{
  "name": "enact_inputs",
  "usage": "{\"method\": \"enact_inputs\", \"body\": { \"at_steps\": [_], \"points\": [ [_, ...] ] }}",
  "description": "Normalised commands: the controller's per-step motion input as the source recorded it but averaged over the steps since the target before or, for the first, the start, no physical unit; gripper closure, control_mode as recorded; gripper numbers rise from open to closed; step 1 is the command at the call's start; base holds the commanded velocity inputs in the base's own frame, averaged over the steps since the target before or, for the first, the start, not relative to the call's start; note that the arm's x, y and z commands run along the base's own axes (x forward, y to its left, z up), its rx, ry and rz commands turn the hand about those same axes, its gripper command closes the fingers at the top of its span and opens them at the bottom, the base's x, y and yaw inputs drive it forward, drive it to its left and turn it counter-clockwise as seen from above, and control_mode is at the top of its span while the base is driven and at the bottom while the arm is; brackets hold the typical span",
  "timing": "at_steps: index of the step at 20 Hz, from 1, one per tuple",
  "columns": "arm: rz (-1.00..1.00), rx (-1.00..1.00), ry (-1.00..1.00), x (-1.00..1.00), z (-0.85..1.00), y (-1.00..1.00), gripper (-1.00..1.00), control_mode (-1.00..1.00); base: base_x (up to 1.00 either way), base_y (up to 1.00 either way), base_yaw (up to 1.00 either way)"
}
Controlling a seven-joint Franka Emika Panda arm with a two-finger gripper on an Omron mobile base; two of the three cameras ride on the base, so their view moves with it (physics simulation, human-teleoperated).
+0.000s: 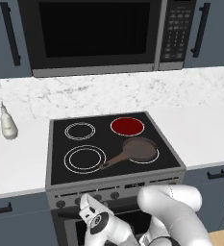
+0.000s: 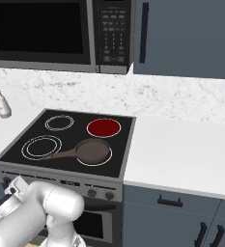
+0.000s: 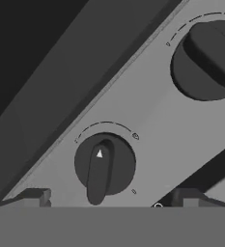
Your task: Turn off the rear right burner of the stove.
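Note:
The stove (image 1: pixel 56 182) has a black glass top, and its rear right burner (image 1: pixel 127 126) glows red, also the rear right burner (image 2: pixel 104 128). A row of small dark knobs runs along the front panel (image 1: pixel 115 195). My gripper (image 1: pixel 86 201) is down at that panel, toward its left side. In the hand view a dark knob (image 3: pixel 104 165) with a white arrow mark sits close ahead, between my two fingertips (image 3: pixel 35 196). My gripper (image 3: pixel 109 198) is open, touching nothing. A second knob (image 3: pixel 208 60) lies at the upper right.
A brown frying pan (image 1: pixel 140 150) rests on the front right burner, handle pointing left. A black microwave (image 1: pixel 94 33) hangs above the stove. Two pale bottles (image 1: pixel 8 124) stand on the white counter (image 1: pixel 200 134) to the left.

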Motion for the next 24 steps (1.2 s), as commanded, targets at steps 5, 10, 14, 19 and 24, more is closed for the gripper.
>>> {"method": "enact_inputs", "body": {
  "at_steps": [5,10,14,19,24],
  "points": [
    [0.01,0.0,-0.02,0.08,-0.25,0.01,-1.0,-1.0,0.0,0.0,0.0],
    [0.02,0.0,-0.03,0.0,-0.24,0.08,-1.0,-1.0,0.0,0.0,0.0],
    [0.01,0.0,-0.01,0.09,-0.03,0.05,-1.0,-1.0,0.0,0.0,0.0],
    [0.0,0.0,0.0,0.11,0.0,0.09,-1.0,-1.0,0.0,0.0,0.0],
    [0.0,0.0,0.0,0.0,0.02,0.0,-1.0,-1.0,0.0,0.0,0.0]
  ]
}}
